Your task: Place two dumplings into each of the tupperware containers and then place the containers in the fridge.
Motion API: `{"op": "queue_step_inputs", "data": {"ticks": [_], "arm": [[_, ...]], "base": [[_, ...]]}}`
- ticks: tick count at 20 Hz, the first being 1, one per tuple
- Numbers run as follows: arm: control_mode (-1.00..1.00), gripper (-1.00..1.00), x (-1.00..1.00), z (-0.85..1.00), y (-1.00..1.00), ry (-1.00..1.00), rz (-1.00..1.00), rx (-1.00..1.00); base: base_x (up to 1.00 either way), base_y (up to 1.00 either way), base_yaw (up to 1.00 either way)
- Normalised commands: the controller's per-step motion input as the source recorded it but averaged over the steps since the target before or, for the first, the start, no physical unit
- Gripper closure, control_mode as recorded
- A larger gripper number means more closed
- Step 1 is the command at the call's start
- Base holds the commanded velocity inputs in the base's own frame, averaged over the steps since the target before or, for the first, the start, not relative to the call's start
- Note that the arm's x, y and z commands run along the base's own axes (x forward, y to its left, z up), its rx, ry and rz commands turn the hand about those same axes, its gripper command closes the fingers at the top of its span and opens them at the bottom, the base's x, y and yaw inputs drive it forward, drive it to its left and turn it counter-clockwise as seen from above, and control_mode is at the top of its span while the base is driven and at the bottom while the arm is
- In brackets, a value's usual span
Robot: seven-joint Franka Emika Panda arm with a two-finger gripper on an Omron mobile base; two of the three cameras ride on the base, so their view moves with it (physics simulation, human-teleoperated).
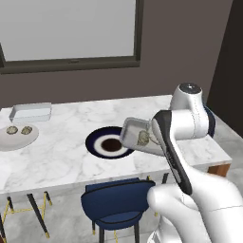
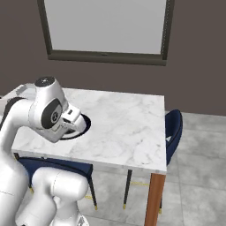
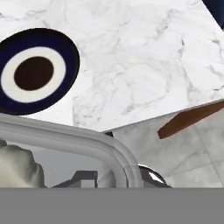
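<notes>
1. The gripper (image 1: pixel 153 138) is almost closed. It pinches the wall of one tupperware container (image 1: pixel 135 135) and holds it up in the air, tilted, above the marble table (image 1: pixel 61 159).
2. The held container hangs just over the right edge of the navy plate (image 1: pixel 97 144) — apart from it, not touching.
3. In the hand view, the held container's rounded rim (image 3: pixel 87 142) curves across the bottom, very close to the camera.
4. One dumpling (image 1: pixel 142 138) shows through the clear wall of the held container. I cannot tell if a second one sits behind it.
5. In the hand view, a pale lumpy piece (image 3: pixel 17 168) lies inside the container at the lower left.
6. The second tupperware container (image 1: pixel 31 112) rests flat on the table at the far left, near the back edge.
7. A pale grey plate (image 1: pixel 14 140) sits just in front of that second container. Two dumplings lie on it side by side — one on the left (image 1: pixel 12 129) and one on the right (image 1: pixel 26 129).
8. So I count two containers, two plates and three dumplings that I can see well.
9. The navy plate has a white ring and a brown middle. It lies flat near the middle of the table.
10. One blue chair (image 1: pixel 114 201) is tucked under the near side of the table. In the right base view, another blue chair (image 2: pixel 173 128) stands at the table's right end.
11. A big window (image 1: pixel 66 28) is in the dark wall behind the table.
</notes>
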Motion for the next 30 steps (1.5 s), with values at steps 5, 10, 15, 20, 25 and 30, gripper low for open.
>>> {"op": "queue_step_inputs", "data": {"ticks": [5,10,15,20,25,30], "arm": [[-1.0,1.0,0.39,-0.01,0.0,0.22,0.21,0.0],[1.0,1.0,0.02,0.0,0.0,0.02,0.03,0.0],[1.0,1.0,0.0,0.0,0.0,0.0,0.0,0.0],[1.0,1.0,0.0,0.0,0.0,0.0,0.0,0.0],[1.0,1.0,0.0,0.0,0.0,0.0,0.0,0.0],[1.0,1.0,0.0,0.0,0.0,0.0,0.0,0.0]], "base": [[0.0,0.0,0.0],[-0.03,-0.28,0.18],[-0.23,-0.3,0.25],[-0.62,-0.26,0.15],[-0.54,0.1,0.11],[-0.01,0.6,0.31]]}}
